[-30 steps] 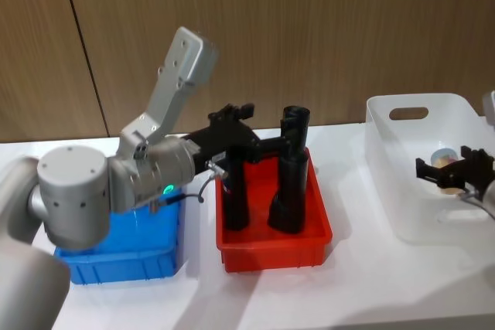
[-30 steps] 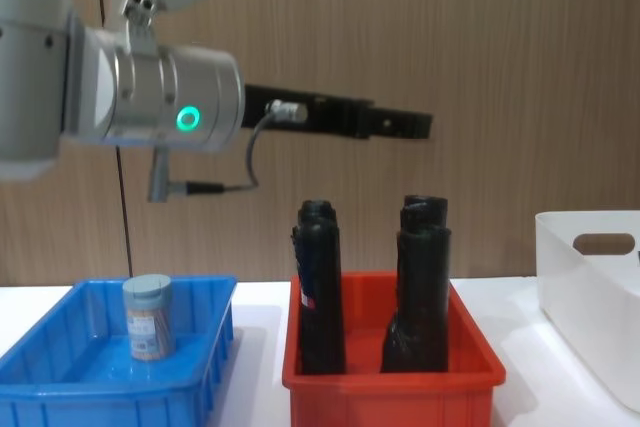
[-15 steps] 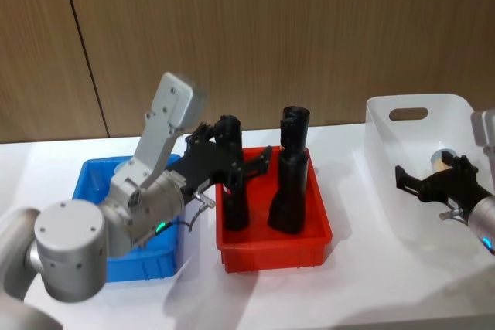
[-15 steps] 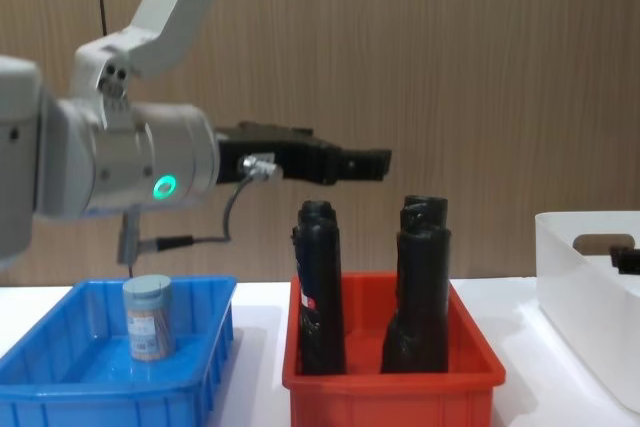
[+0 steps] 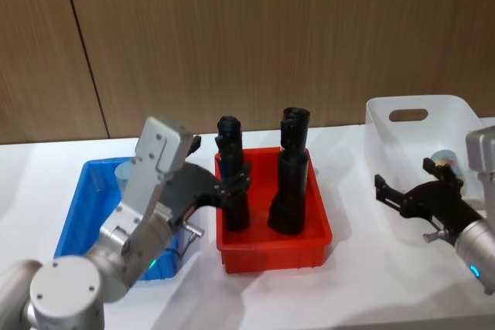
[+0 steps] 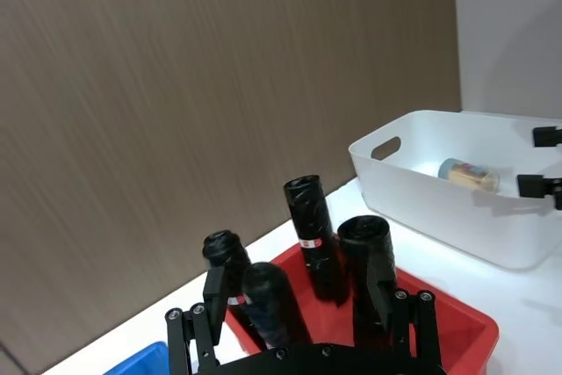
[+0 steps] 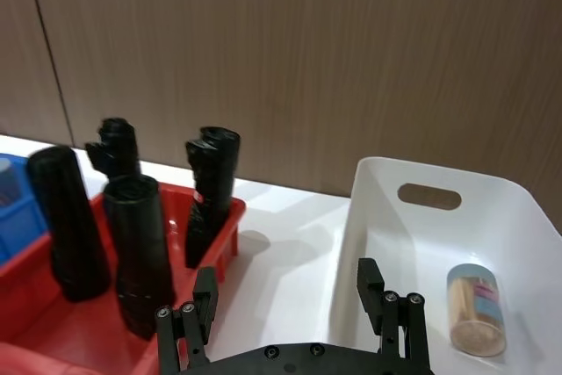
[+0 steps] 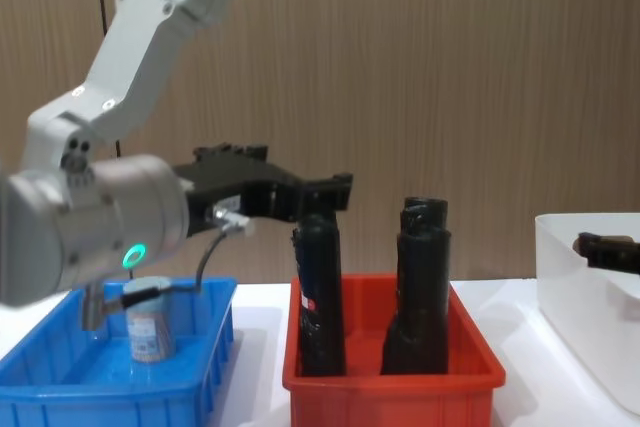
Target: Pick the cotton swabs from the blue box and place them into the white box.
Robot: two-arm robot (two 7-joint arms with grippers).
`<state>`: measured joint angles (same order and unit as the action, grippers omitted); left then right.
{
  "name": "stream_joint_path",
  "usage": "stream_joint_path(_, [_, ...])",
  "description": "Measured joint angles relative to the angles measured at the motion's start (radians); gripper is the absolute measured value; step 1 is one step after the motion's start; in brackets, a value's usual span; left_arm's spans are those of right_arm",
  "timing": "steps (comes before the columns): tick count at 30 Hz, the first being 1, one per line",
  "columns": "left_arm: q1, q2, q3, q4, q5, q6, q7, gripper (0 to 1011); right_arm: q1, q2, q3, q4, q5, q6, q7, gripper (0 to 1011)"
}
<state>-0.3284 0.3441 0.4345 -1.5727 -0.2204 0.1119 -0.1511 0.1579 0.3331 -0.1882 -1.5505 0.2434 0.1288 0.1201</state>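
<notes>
- We are seeing the blue box [image 8: 100,402] and the red bin [image 5: 272,251] as glossy moulded plastic.
- We are reading the white box [image 8: 575,287] as smooth, milky, half-translucent plastic.
- We are noting the cotton swabs [image 7: 474,309] in a clear plastic jar.
- We are finding the black rolls [image 8: 320,297] shiny and crinkled, like film.
- We are looking at a matt wood-grain wall [image 5: 309,28] and a smooth white table [image 5: 348,284].
- We are seeing the left arm [image 8: 100,217] cased in satin grey.
</notes>
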Motion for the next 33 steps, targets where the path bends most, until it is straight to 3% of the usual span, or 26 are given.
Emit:
stream_joint_path(11, [0.079, 0.033, 0.018, -0.047, 0.018, -0.086, 0.123, 1004, -0.11, 0.003, -0.025, -0.138, 0.029, -0.06, -0.034, 1001])
stream_joint_path(21, [0.091, 0.038, 0.02, -0.054, 0.021, -0.098, 0.14, 1004, -0.17, 0.005, -0.038, -0.213, 0.044, -0.094, -0.053, 1002])
stream_joint_path(33, [0.091, 0.038, 0.02, -0.054, 0.02, -0.098, 0.14, 1004, -0.173, 0.004, -0.038, -0.217, 0.045, -0.095, -0.054, 1001])
